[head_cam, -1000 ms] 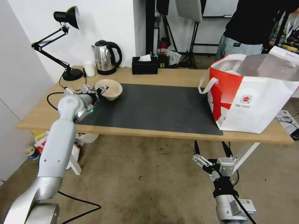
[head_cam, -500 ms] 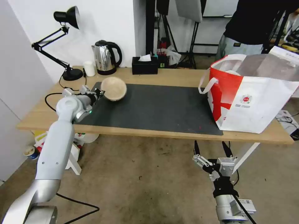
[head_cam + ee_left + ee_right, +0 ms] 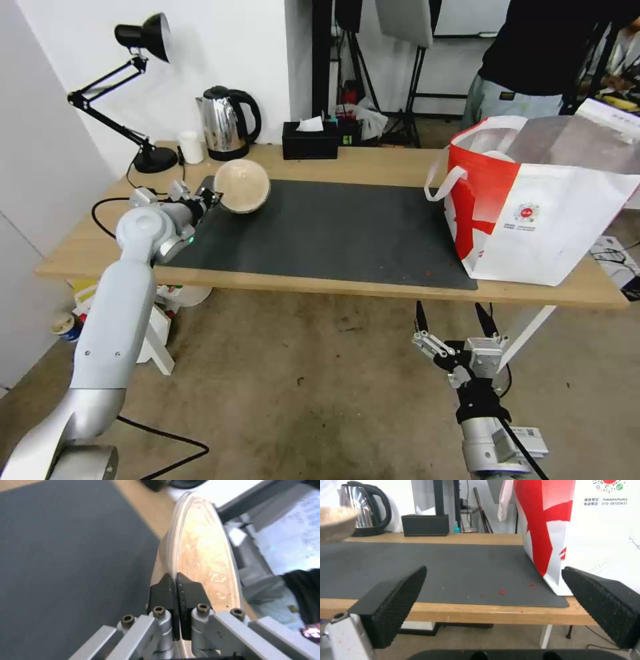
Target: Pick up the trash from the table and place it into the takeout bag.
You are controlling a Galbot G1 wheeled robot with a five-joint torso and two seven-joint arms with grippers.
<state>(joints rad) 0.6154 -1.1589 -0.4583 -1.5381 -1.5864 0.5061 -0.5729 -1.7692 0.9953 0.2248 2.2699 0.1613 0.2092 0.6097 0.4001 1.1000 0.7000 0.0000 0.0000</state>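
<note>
One beige bowl, pinched by its rim in my left tool, hangs tipped above the desk (clear for carrying toward the takeout bag); right tool waits wide below.

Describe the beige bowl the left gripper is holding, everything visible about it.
The beige paper-pulp bowl is round, matte and speckled, with a thin pale rim. It is lifted off the dark grey mat and tipped on its side, its open inside facing the head camera. The left gripper pinches its rim between shut black fingers; nothing else touches it.

Beige bowl, red/white bag.
</note>
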